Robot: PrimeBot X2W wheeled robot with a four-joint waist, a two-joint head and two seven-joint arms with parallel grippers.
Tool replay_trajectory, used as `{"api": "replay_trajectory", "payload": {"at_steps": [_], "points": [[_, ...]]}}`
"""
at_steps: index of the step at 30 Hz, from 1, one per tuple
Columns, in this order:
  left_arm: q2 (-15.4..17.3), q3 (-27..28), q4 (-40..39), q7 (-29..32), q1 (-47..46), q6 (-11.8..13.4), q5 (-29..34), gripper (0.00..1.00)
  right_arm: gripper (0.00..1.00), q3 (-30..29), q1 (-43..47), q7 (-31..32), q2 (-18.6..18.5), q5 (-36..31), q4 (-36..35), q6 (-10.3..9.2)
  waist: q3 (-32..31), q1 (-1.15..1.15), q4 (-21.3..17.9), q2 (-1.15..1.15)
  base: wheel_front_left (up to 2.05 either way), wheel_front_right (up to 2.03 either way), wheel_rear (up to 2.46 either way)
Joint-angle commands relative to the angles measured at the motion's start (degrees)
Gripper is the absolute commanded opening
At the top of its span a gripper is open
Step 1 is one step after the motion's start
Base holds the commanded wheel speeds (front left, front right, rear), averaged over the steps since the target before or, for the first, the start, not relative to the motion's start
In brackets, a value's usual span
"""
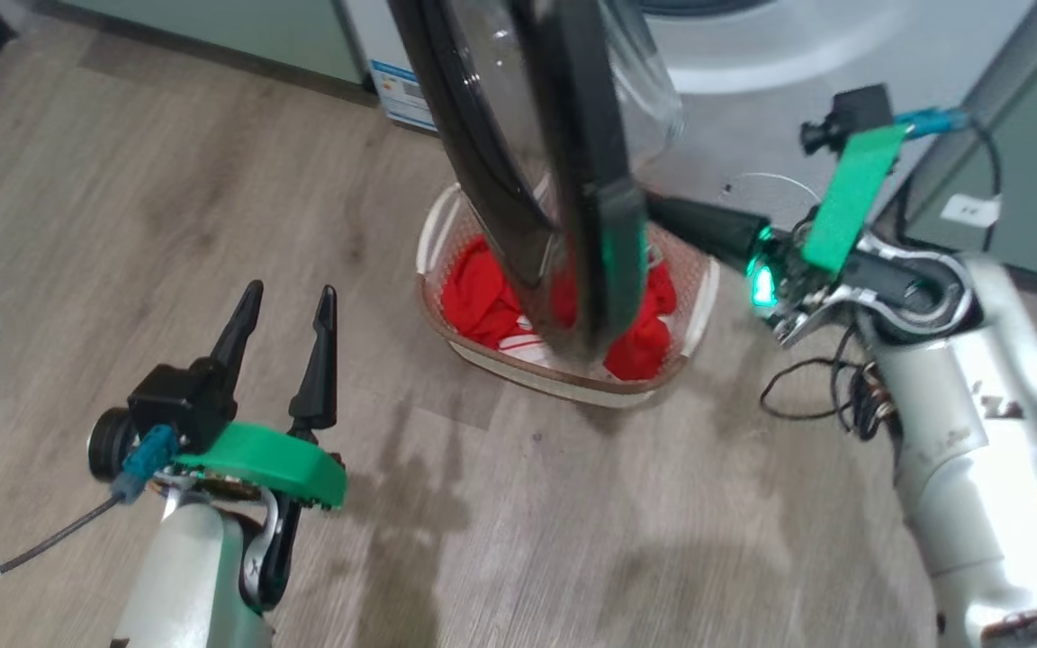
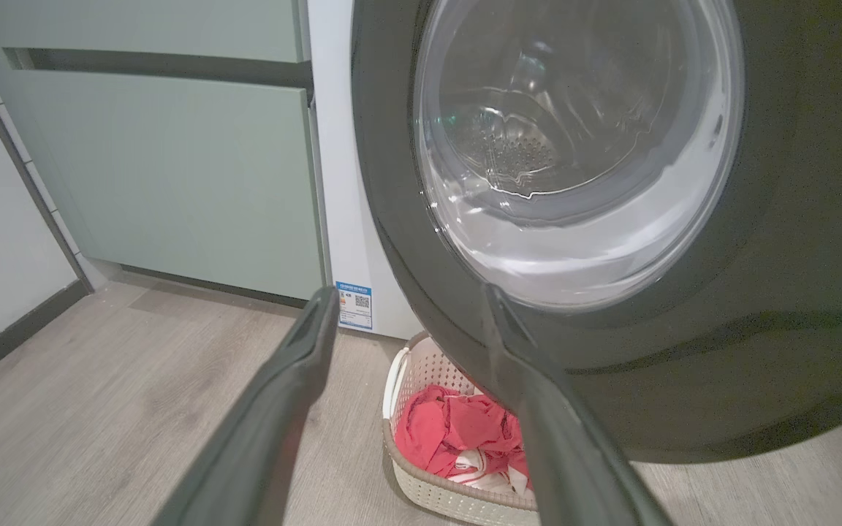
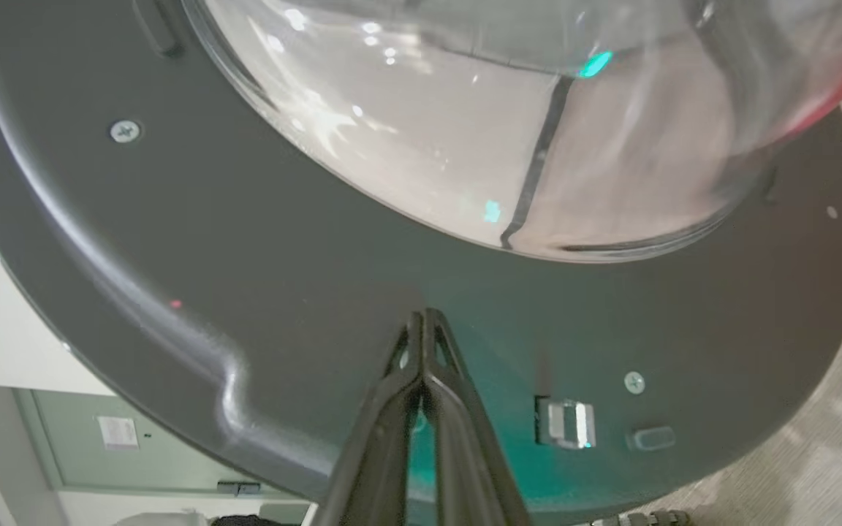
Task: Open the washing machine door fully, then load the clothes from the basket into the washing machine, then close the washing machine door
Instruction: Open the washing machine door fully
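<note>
1. The washing machine [image 1: 843, 54] shows its white front at the top of the head view.
2. The washing machine door [image 1: 586, 153] stands partly open above the basket. It looks stiff, heavy and slick, so push on the black rim, not the glass.
3. The basket [image 1: 572, 385] sits on the floor under the door.
4. The clothes [image 1: 473, 297] lie inside it, soft and light; pinch a bunched fold.
5. The right end effector [image 3: 421, 315] is closed, its tips on the door's inner rim. The left end effector [image 1: 291, 290] is open and empty.
</note>
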Motion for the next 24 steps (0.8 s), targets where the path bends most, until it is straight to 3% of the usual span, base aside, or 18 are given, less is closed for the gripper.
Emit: {"api": "replay_trajectory", "payload": {"at_steps": [1, 13, 20, 21, 22, 23, 24], "points": [[0.7, 1.6, -1.5, -0.6, -0.7, 0.2, -0.6, 1.0, 0.0, 1.9, -0.4, -0.5, 1.6, 1.1, -2.7, 0.06, -0.9, 0.01, 1.2, 0.0, 0.0, 0.0, 0.0], [0.6, 0.9, -0.4, -0.4, 0.3, 1.1, -1.8, 1.0, 0.0, 13.4, 2.6, -10.3, 1.6, 9.2, -2.5, 0.06, -2.7, 0.01, 4.0, 0.0, 0.0, 0.0, 0.0], [1.0, 1.1, -0.9, -0.2, 0.8, 1.7, -2.3, 1.0, 0.0, 10.9, 6.5, -15.9, 1.6, 12.7, -5.9, 0.06, -3.3, 0.01, 2.5, 0.0, 0.0, 0.0, 0.0], [1.1, 1.1, -0.9, -0.2, 0.9, 1.7, -2.3, 1.0, 0.36, 10.0, 7.6, -16.6, 1.6, 13.2, -7.3, 0.06, -3.4, 0.01, 2.1, 0.0, 0.0, 0.0, 0.0], [1.2, 1.2, -1.1, -0.1, 0.9, 1.8, -2.4, 1.0, 0.83, 9.1, 8.8, -17.6, 1.6, 13.6, -8.8, 0.06, -3.4, 0.01, 1.7, 0.0, 0.0, 0.0, 0.0], [1.3, 1.2, -1.2, -0.1, 1.0, 1.9, -2.4, 1.0, 1.0, 8.2, 10.1, -18.6, 1.5, 13.8, -10.4, 0.06, -3.4, 0.01, 1.2, 0.0, 0.0, 0.0, 0.0], [1.4, 1.2, -1.3, 0.0, 1.0, 1.9, -2.5, 1.0, 1.0, 7.4, 11.5, -19.4, 1.3, 13.9, -11.9, 0.06, -3.5, 0.01, 0.8, 0.0, 0.0, 0.0, 0.0]]}}
